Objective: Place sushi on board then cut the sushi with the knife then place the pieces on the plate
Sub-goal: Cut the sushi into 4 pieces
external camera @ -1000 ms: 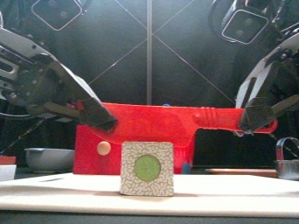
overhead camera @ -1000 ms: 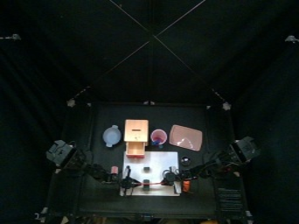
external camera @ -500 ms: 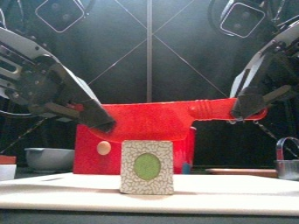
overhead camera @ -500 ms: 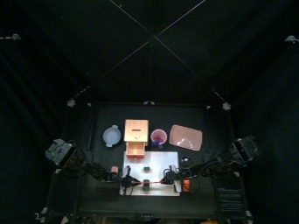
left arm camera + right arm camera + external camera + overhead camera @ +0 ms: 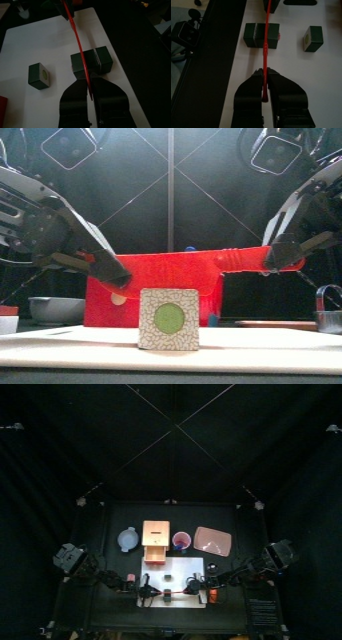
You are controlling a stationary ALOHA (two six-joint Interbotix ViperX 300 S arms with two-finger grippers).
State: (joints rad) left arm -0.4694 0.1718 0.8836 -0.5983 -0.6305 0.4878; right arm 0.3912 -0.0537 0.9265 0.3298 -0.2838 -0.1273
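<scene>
A red toy knife (image 5: 201,261) hangs level over the white board (image 5: 267,343), held at both ends. My left gripper (image 5: 114,276) is shut on its blade end and my right gripper (image 5: 283,255) is shut on its handle end. In the left wrist view the knife (image 5: 77,45) runs edge-on over a dark green sushi roll (image 5: 92,61), and a single cut piece (image 5: 41,76) lies apart from it. The right wrist view shows the same roll (image 5: 262,36) under the knife (image 5: 266,45) and the piece (image 5: 314,38) beside it. That piece (image 5: 168,319) stands near the board's middle.
Behind the board stand the wooden box (image 5: 156,539) with its red drawer front (image 5: 107,308), the blue-grey bowl (image 5: 128,539), the red cup (image 5: 182,540) and the pink tray (image 5: 213,539). The bowl (image 5: 54,309) shows low at the left.
The right gripper has risen a little with the handle end and the left end has dipped. The blade shows its broad face in the front view. The sushi has not moved.
</scene>
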